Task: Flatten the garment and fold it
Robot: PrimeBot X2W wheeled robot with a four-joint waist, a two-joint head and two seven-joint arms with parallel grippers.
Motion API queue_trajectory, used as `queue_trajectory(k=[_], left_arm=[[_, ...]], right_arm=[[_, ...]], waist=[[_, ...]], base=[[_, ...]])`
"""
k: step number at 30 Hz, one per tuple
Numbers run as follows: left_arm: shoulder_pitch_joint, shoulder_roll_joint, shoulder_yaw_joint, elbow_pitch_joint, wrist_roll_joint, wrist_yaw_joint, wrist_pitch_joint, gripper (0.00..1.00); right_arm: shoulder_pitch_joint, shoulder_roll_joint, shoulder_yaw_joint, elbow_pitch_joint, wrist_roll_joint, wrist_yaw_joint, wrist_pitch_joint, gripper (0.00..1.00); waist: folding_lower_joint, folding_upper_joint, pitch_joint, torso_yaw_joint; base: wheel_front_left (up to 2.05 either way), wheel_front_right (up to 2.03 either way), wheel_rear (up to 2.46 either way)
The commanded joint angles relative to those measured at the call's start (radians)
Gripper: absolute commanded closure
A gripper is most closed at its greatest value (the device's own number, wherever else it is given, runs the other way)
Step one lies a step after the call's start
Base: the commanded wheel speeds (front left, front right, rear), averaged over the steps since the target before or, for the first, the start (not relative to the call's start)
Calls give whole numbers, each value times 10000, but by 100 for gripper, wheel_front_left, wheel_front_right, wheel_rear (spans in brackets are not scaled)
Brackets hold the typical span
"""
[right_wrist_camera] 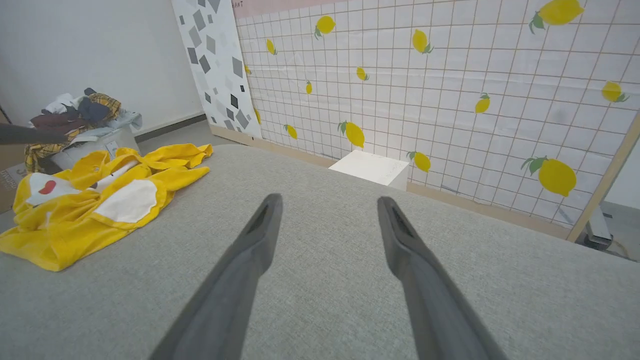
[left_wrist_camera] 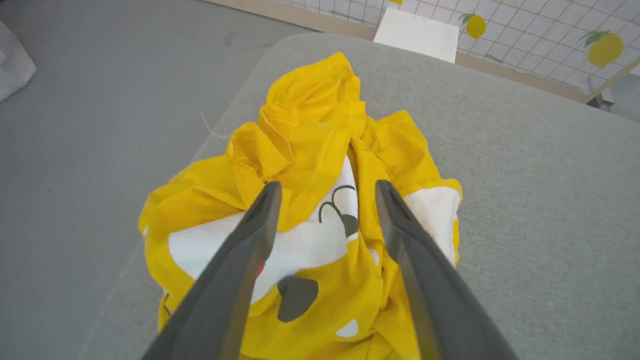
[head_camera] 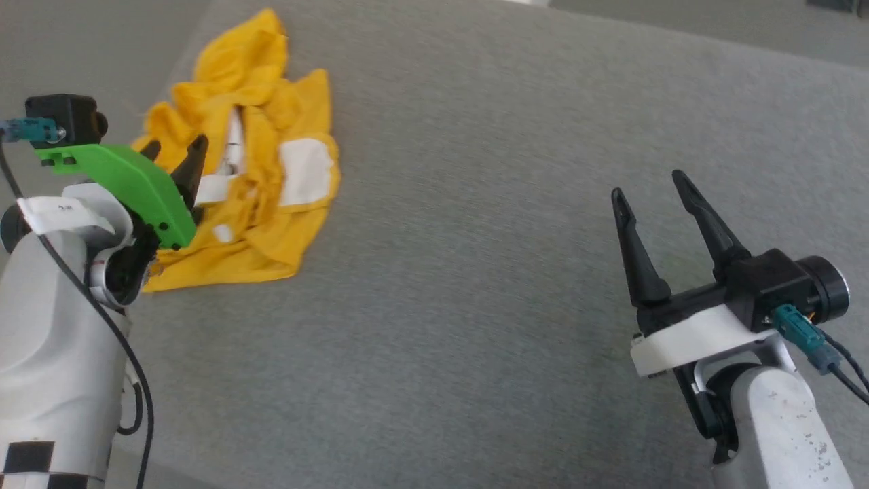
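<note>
The garment [head_camera: 258, 170] lies crumpled near the left edge of the grey padded surface [head_camera: 489, 258], bright yellow with white patches. Its print of black marks shows in the left wrist view on the garment [left_wrist_camera: 320, 220]. My left gripper [head_camera: 175, 146] hovers over the garment's near left part, open, its fingers [left_wrist_camera: 255, 225] apart with nothing between them. Far to the right, my right gripper [head_camera: 648, 183] stands open above bare grey surface, well away from the garment [right_wrist_camera: 100, 200]. Whether the left fingertips touch the cloth I cannot tell.
The grey surface's left edge runs close beside the garment, with floor [left_wrist_camera: 75, 100] below. A white box [right_wrist_camera: 372, 167] stands beyond the far edge before a lemon-print tiled wall [right_wrist_camera: 450, 100]. A bin heaped with clothes [right_wrist_camera: 80, 115] stands at the far left.
</note>
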Motion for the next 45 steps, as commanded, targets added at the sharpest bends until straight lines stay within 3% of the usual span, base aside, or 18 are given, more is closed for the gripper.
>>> queue_trajectory(k=[1, 4, 12, 13, 14, 15, 23, 27, 30, 38, 45], left_arm=[[-94, 132, 20, 157, -148, -39, 351, 0], [86, 238, 139, 587, -496, 274, 1385, 0], [1025, 189, 297, 1528, -1172, 1662, 4080, 0], [1119, 227, 279, 1517, -1170, 1746, 4230, 15], [1228, 325, 249, 1435, -1109, 1779, 4254, 62], [1305, 507, 240, 1286, -942, 1816, 4015, 100], [1203, 2106, 295, 311, 1186, 2233, -338, 100], [639, 2481, 313, -191, 1972, 2489, -2352, 100], [127, 2620, 168, -705, 2395, 2485, -3266, 100], [-1233, 2179, -646, -2555, 2924, 2277, -3693, 100], [-1638, 950, -1565, -3865, 2564, 2049, -2974, 100]], right_arm=[[-183, -34, -1, -21, 12, -15, -85, 0], [-280, -22, -15, 52, 59, -15, -189, 0], [-255, 21, -34, 431, 230, -15, -505, 0], [-237, 25, -40, 471, 237, -15, -521, 0], [-213, 31, -50, 518, 246, -15, -554, 0], [-190, 36, -70, 563, 272, -15, -589, 0], [215, 57, -177, 1111, 572, -15, -869, 0], [618, 59, -365, 1292, 867, -15, -968, 0], [919, 60, -518, 1365, 1009, -15, -1005, 0], [1434, 61, -726, 1419, 1303, -15, -1079, 0], [1648, 62, -726, 1335, 1412, -15, -1008, 0]], waist=[[-2, 0, 1476, -1562], [-2, 0, 1623, -1890], [-2, 0, 1368, -2306], [-2, 0, 1290, -2318], [-2, 0, 1155, -2328], [-2, 0, 1026, -2325], [-2, 0, -678, -2241], [-2, 0, -1606, -2228], [-2, 0, -2151, -2290], [-2, 0, -3155, -3056], [-2, 0, -3323, -4152]], base=[[0, 0, 0], [0, 0, 0], [0, 0, 0], [0, 0, 0], [0, 0, 0], [0, 0, 0], [0, 0, 0], [0, 0, 0], [0, 0, 0], [0, 0, 0], [0, 0, 0]])
